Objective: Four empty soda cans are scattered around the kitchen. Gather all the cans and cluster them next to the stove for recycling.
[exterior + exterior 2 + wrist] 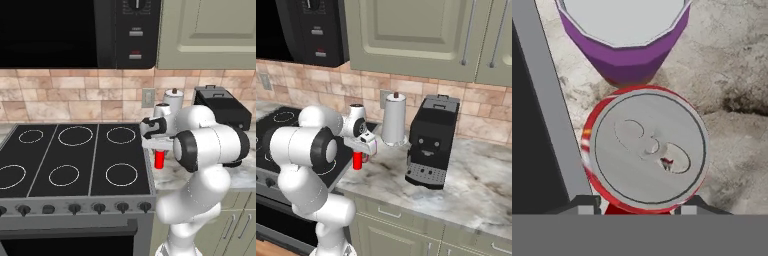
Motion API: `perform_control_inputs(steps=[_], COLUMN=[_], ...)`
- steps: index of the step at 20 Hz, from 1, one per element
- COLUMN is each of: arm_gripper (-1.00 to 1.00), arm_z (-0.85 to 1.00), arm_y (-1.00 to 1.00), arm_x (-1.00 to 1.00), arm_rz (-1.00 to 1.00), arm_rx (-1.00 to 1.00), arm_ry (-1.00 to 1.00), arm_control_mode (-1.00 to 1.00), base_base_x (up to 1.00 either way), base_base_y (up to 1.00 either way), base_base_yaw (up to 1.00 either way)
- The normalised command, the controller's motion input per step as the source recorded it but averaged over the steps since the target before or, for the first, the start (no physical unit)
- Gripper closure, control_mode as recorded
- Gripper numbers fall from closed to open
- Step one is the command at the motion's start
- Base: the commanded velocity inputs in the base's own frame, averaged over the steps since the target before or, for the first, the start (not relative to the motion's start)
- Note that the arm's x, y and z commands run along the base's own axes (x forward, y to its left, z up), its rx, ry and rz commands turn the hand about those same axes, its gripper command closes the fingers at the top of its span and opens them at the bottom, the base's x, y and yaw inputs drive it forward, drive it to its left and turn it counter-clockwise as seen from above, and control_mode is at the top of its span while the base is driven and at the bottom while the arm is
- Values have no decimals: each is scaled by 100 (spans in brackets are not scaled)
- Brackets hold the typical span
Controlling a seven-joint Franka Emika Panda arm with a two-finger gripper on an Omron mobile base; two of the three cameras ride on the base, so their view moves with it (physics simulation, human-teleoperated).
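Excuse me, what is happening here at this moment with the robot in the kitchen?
The white arm reaches down over the marble counter, just right of the stove. Its gripper is shut on a red soda can, held upright low over the counter or standing on it; I cannot tell which. Another red can stands right beside it, with a purplish-pink can beyond that one, close to the stove's edge. Behind them are a paper-towel roll and a black coffee machine.

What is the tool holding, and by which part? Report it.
The tool is shut on the red metal soda can, gripping its side walls, next to another red can with a silver top.
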Motion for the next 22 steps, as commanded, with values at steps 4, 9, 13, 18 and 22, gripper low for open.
perform_control_inputs(steps=[4,9,13,18,22], arm_gripper=[100,100,-100,-100,-100], arm_z=[-13,-14,-30,-17,0], arm_y=[0,5,0,0,0], arm_x=[0,-1,-6,-7,0], arm_rz=[15,9,0,0,0], arm_rx=[0,1,7,5,0], arm_ry=[-3,-2,-1,-1,0], arm_control_mode=[-100,-100,-100,-100,-100], base_base_x=[0,0,0,0,0], base_base_y=[0,0,0,0,0], base_base_yaw=[0,0,0,0,0])
